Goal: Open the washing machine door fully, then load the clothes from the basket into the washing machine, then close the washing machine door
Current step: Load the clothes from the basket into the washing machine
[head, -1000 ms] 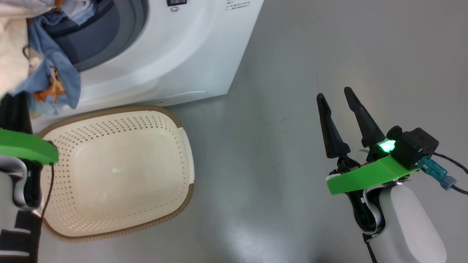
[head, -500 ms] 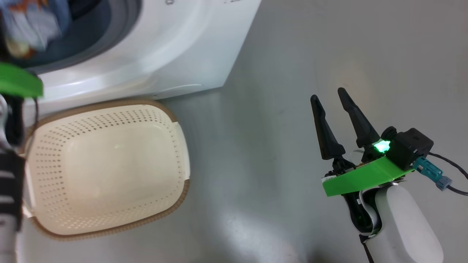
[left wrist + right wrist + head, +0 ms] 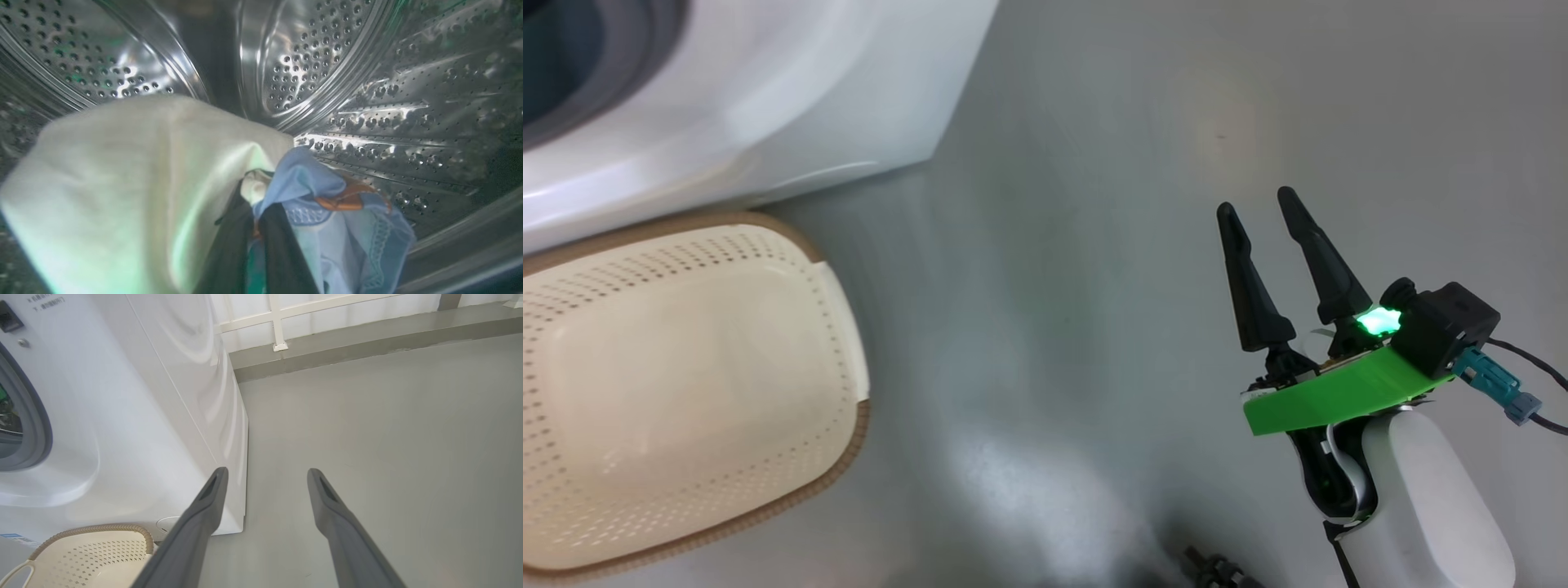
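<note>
Both fingers (image 3: 1327, 261) apart on right end effector (image 3: 1256, 201) | left end effector (image 3: 255, 241) gripping clothes (image 3: 122, 183) in drum (image 3: 318, 61)

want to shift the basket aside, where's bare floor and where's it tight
Bare grey floor lies between the washing machine, the basket and the right tool. The basket is empty too. Crowded: the drum, filled in front by the clothes.

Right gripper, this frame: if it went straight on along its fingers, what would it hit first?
Most likely the bare grey floor. The open right gripper points down at it, just beside the washing machine, with nothing between. Depth is hard to judge, so its clearance from the machine's side is unclear.
</note>
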